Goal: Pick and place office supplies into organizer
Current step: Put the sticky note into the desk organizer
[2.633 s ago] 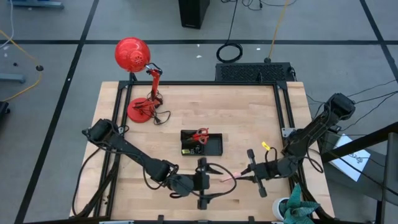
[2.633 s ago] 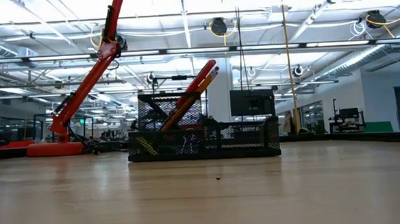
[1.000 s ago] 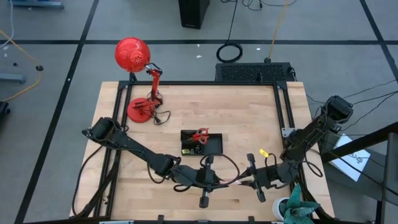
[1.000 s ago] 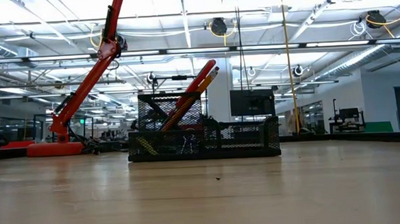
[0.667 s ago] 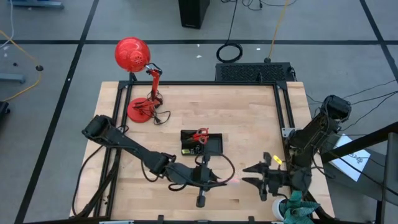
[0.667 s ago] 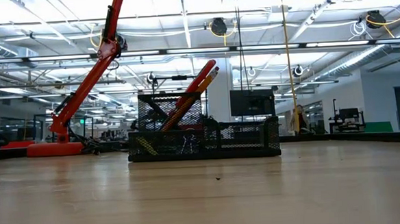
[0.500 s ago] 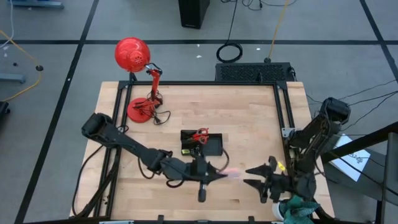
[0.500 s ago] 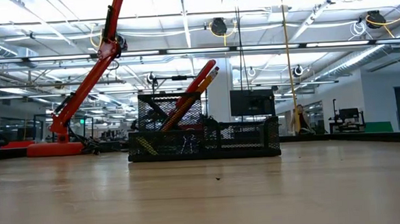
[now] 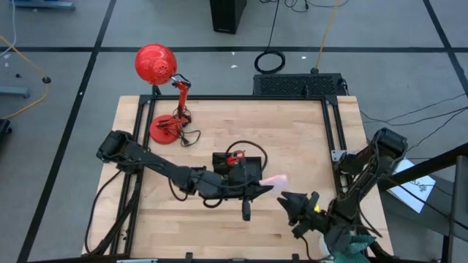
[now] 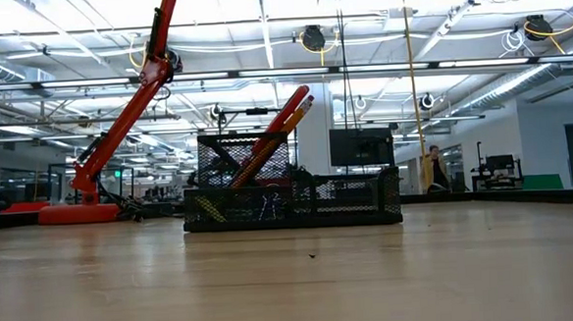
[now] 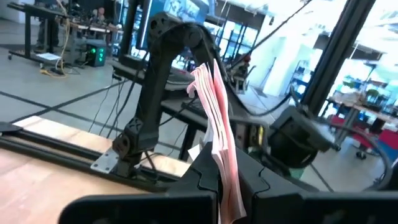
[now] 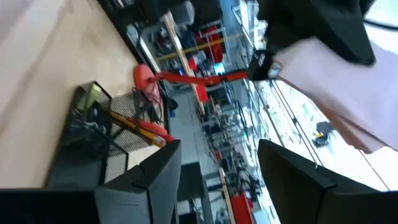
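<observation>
The pale pink sticky-note pad (image 9: 276,180) hangs above the table just right of the black mesh organizer (image 9: 235,169), with my left gripper (image 9: 262,187) shut on it. In the left wrist view the pad (image 11: 214,118) sticks out edge-on past the fingers. The organizer (image 10: 290,195) holds orange pencils (image 10: 271,137) and red-handled scissors (image 9: 234,157). My right gripper (image 9: 288,207) stands open a little right of the table's middle, towards the near side, its fingers toward the pad with nothing between them. My left gripper pinches the pad's end nearest the wrist (image 11: 226,186) between its two fingers, one on each flat face. The fingers reach roughly level from the table's left. The pad juts out beyond the fingertips, lifted clear of the table.
A red desk lamp (image 9: 155,64) stands on its round base (image 9: 167,130) at the far left, its cord trailing on the wood. A dark mesh box (image 9: 298,85) sits behind the table's far edge. Bare wood (image 9: 292,139) lies right of the organizer.
My right gripper has opened, let go of the pad and stayed roughly in place. My left gripper, now shut on the pad, has carried it up and toward the far edge, closer to the organizer.
</observation>
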Robot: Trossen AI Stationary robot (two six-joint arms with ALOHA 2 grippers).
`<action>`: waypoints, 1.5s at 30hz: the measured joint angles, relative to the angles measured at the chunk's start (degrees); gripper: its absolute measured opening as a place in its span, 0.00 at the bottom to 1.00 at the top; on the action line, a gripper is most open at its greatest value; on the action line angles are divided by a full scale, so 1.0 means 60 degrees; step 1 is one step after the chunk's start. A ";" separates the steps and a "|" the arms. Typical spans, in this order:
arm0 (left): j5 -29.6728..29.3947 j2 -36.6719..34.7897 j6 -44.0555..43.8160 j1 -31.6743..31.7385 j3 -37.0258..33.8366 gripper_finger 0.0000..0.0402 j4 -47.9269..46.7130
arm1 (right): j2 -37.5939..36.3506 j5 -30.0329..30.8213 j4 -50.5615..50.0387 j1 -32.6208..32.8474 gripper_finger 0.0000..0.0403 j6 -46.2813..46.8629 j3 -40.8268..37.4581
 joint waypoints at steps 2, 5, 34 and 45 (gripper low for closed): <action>-0.0011 0.0000 0.0197 -0.0041 0.0000 0.03 -0.0166 | -0.0049 0.0135 0.0012 -0.0217 0.50 0.0028 0.0000; -0.0073 0.0000 0.0916 -0.0132 0.0000 0.01 -0.0415 | -0.0136 0.0161 0.0322 -0.0510 0.48 0.0599 0.0004; -0.1756 -0.1093 0.3756 -0.1526 -0.0007 0.01 -0.2379 | -0.1193 -1.1222 0.8437 -0.3545 0.25 0.8488 -0.3597; -0.1785 -0.1089 0.4104 -0.1428 -0.0007 0.01 -0.1859 | -0.0792 -1.3620 1.0247 -0.3810 0.30 0.8292 -0.3502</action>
